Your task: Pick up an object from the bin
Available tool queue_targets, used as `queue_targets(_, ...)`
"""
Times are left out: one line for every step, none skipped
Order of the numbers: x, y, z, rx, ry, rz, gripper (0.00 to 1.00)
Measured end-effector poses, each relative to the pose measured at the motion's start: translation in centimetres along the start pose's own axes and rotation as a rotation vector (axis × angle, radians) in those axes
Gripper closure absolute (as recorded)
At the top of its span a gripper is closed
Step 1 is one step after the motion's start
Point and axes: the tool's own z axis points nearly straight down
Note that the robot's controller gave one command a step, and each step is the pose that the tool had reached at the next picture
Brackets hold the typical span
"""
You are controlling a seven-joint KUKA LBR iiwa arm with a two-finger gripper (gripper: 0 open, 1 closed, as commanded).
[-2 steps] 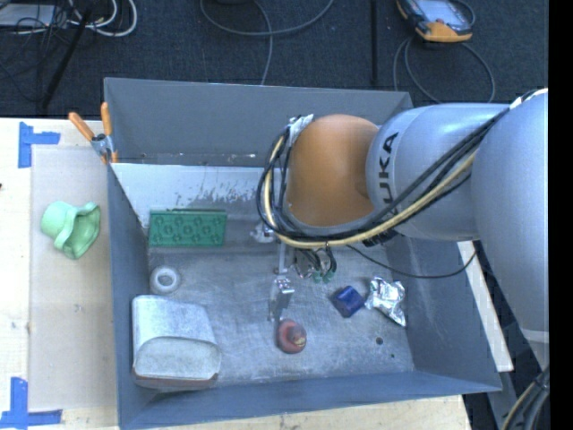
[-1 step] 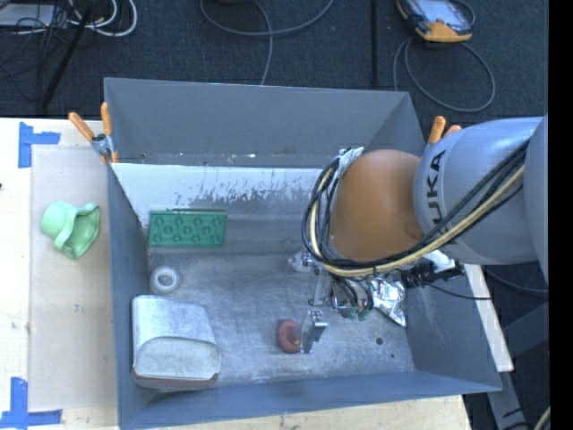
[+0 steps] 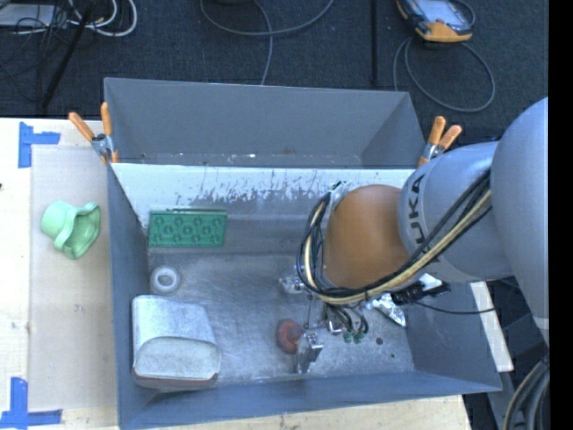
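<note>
— Where is the gripper (image 3: 309,352)?
— Low near the front of the bin (image 3: 260,133), right of centre, just beside a small reddish-brown ball (image 3: 288,333).
— Is it grasping the ball?
— One cannot tell whether it is released or clenched.
— What else lies there?
— A green block (image 3: 187,229), a white ring (image 3: 165,280) and a pale pad (image 3: 175,343), well apart toward the view's left.

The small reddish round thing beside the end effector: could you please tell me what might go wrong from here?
The reddish round thing lies just beside the end effector, so it might get nudged and roll away rather than be caught. Both sit near the bin's front wall, which the end effector could strike.
</note>
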Motion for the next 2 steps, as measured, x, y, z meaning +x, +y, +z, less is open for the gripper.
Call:
queue_targets(-0.2, 0.0, -0.5, -0.001, -0.001, 0.005, 1.0)
queue_targets(-0.4, -1.7, -15.9, 0.001, -0.003, -0.094, 1.0)
